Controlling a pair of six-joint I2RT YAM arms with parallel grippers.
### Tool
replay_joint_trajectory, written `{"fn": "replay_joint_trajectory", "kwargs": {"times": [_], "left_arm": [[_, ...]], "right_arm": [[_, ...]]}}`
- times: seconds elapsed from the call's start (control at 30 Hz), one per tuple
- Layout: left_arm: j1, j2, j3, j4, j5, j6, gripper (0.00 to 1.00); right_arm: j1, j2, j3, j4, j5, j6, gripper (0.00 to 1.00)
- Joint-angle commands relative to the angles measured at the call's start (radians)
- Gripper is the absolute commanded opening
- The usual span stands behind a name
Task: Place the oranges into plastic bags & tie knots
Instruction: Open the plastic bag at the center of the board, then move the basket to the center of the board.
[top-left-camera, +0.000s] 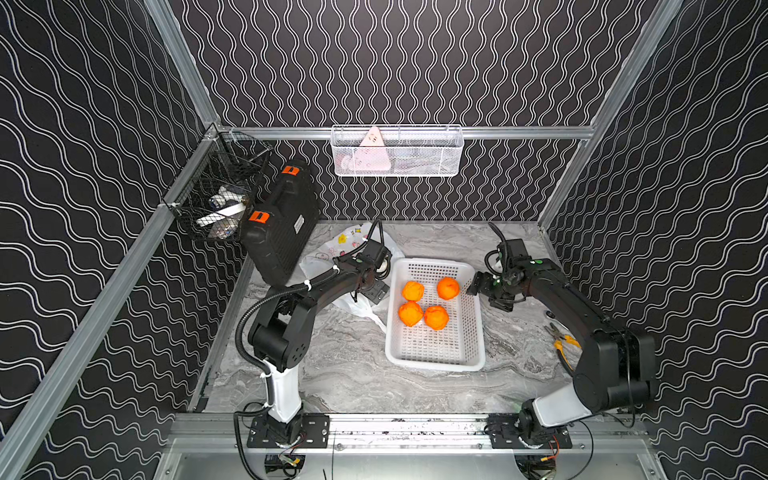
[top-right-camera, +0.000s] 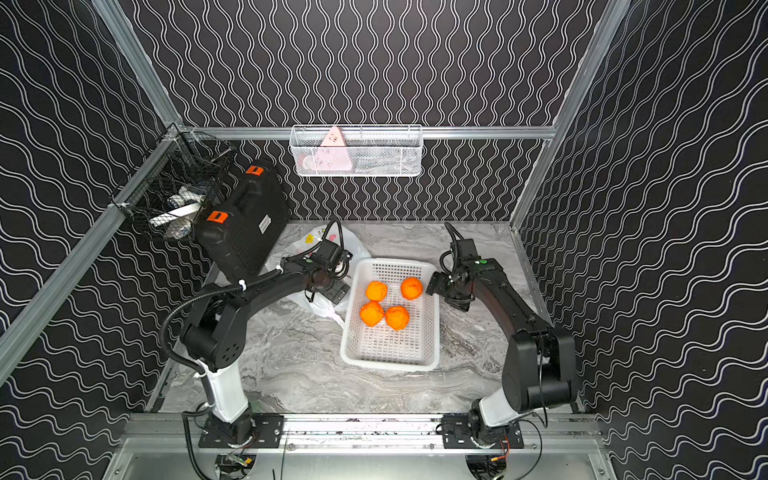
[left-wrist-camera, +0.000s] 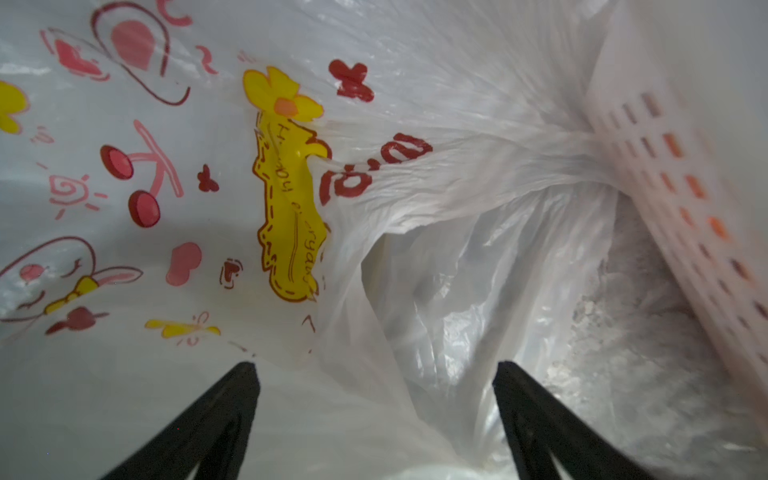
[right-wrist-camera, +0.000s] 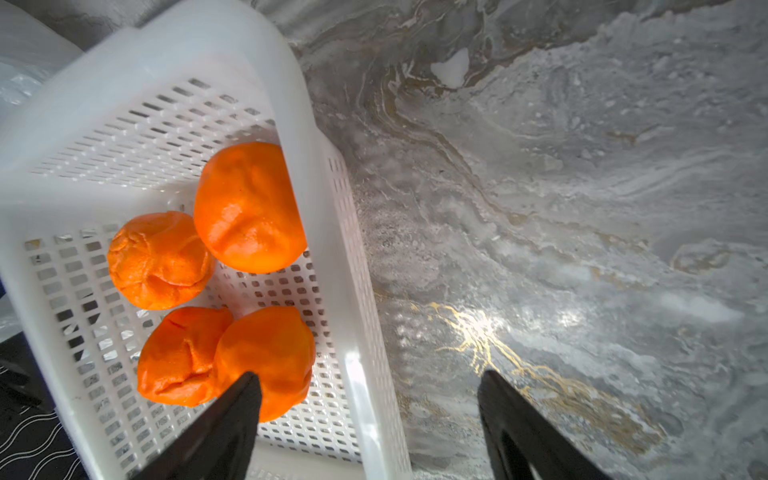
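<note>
Several oranges (top-left-camera: 412, 290) (top-right-camera: 376, 291) (right-wrist-camera: 249, 208) lie in the far half of a white perforated basket (top-left-camera: 434, 365) (top-right-camera: 390, 361) (right-wrist-camera: 357, 332). The white plastic bag (top-left-camera: 328, 253) (top-right-camera: 291, 253) (left-wrist-camera: 415, 83), printed with cartoons, lies crumpled on the table left of the basket, its mouth gaping. My left gripper (top-left-camera: 378, 293) (top-right-camera: 334, 291) (left-wrist-camera: 374, 365) hangs open just over the bag, its fingers either side of loose plastic. My right gripper (top-left-camera: 484, 293) (top-right-camera: 446, 295) (right-wrist-camera: 368, 376) is open and straddles the basket's right rim from above. No knots are in view.
A black tool case (top-left-camera: 282, 224) with orange latches leans at the back left, beside a black wire basket (top-left-camera: 216, 195) on the rail. A white mesh basket (top-left-camera: 397, 151) hangs on the back wall. Yellow-handled pliers (top-left-camera: 561, 338) lie by the right arm.
</note>
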Motion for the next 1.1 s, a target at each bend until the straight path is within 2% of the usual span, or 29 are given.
{"fn": "replay_joint_trajectory", "kwargs": {"times": [0.0, 0.1, 0.23, 0.4, 0.47, 0.7, 0.73, 0.87, 1.07], "left_arm": [[0.006, 0.037, 0.013, 0.059, -0.052, 0.078, 0.86], [0.008, 0.057, 0.019, 0.089, -0.06, 0.067, 0.71], [0.008, 0.032, 0.027, 0.089, -0.073, 0.04, 0.36], [0.009, -0.029, 0.035, 0.018, -0.056, -0.003, 0.02], [0.012, -0.058, 0.045, -0.023, -0.068, -0.048, 0.0], [0.013, -0.124, 0.094, -0.152, -0.138, -0.135, 0.0], [0.014, -0.131, 0.098, -0.165, -0.147, -0.143, 0.0], [0.014, -0.152, 0.113, -0.221, -0.134, -0.192, 0.0], [0.001, -0.143, 0.188, -0.34, -0.138, -0.306, 0.0]], "right_arm": [[0.013, 0.039, 0.017, 0.025, -0.003, -0.01, 0.78], [0.018, 0.067, 0.016, 0.036, 0.01, -0.001, 0.71], [0.018, 0.088, 0.009, 0.051, 0.042, 0.023, 0.61], [0.018, 0.108, 0.012, 0.048, 0.1, 0.047, 0.45], [0.018, 0.121, 0.027, 0.017, 0.16, 0.059, 0.39], [-0.002, 0.131, 0.074, -0.097, 0.398, 0.041, 0.39], [-0.01, 0.126, 0.076, -0.11, 0.43, 0.034, 0.41], [-0.035, 0.1, 0.086, -0.137, 0.465, -0.006, 0.61], [-0.006, -0.028, 0.172, -0.189, 0.309, 0.005, 0.79]]}}
